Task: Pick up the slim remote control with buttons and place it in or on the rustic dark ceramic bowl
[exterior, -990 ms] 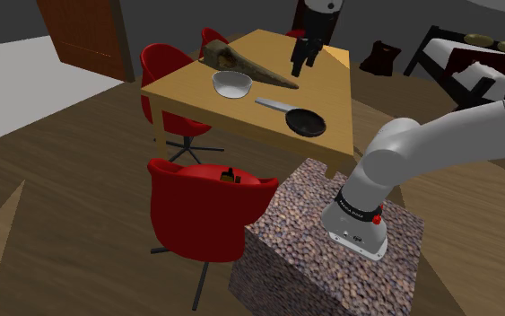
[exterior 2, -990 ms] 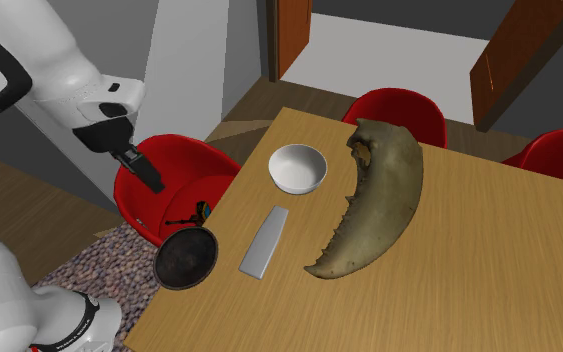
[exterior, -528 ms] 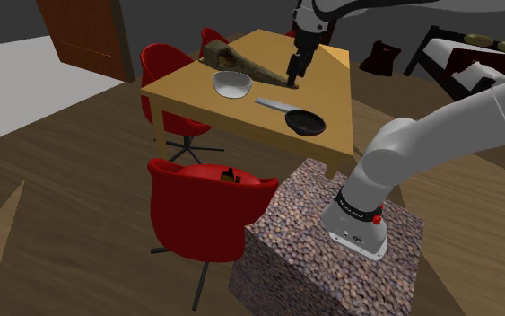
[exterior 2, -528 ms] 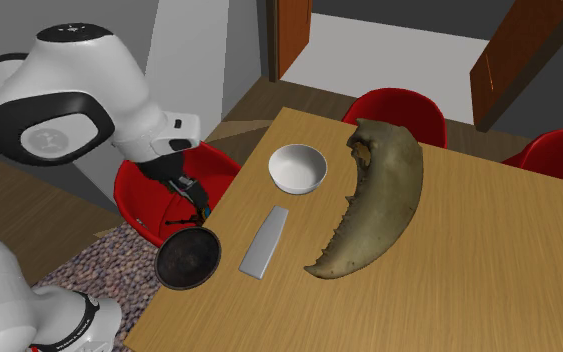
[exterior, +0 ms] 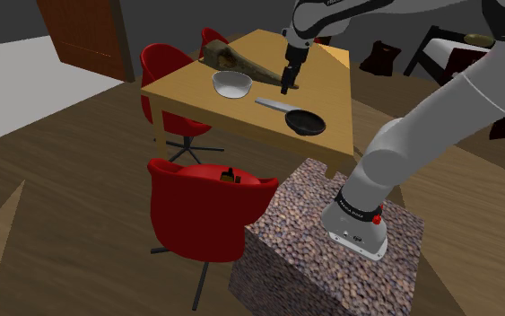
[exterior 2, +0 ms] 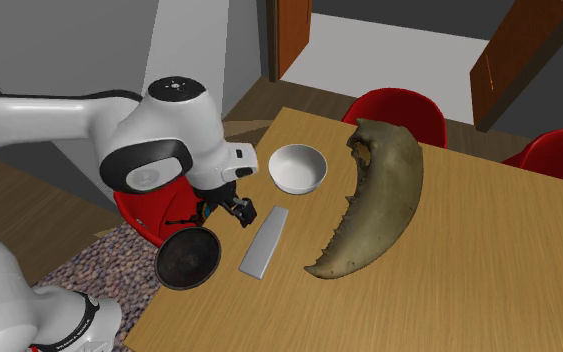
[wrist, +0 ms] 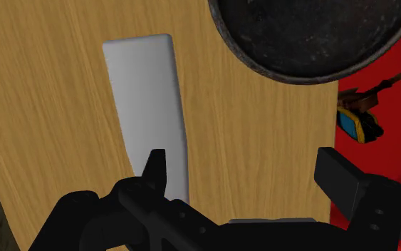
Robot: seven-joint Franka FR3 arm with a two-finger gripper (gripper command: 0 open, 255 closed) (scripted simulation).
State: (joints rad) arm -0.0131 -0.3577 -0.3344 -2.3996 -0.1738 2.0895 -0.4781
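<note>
Reaches from the speckled brown box stand [exterior: 331,242] up and across to a light wooden table [exterior: 241,121], with the all-black two-finger gripper [exterior: 286,86] pointed down above the tabletop. In the second exterior view, low over the table near its edge, just beside one end of a slim pale grey remote control [exterior 2: 265,241], a plain flat rectangular slab lying flat on the wood. Fingers spread apart, clasping nothing: in the wrist view, bare wood between them, one fingertip [wrist: 156,165] overlapping the edge of the remote control's near end, the other out toward the table's edge; contact with the remote impossible to judge. Just beside the remote but apart from it, at the very edge of the table, a dark round rough-surfaced bowl [exterior 2: 186,259], upright and holding nothing. Past the remote's near end, a plain white round bowl [exterior 2: 298,168], also upright. Along the remote's far side from the dark bowl, well apart, a large olive-brown curved claw-shaped object [exterior 2: 374,200] lying on the wood. Around the table, glossy red shell chairs [exterior: 204,202], with a small black and orange object [exterior: 230,175] resting on the one between stand and table. Beneath everything, brown wooden plank flooring [exterior: 71,206].
</note>
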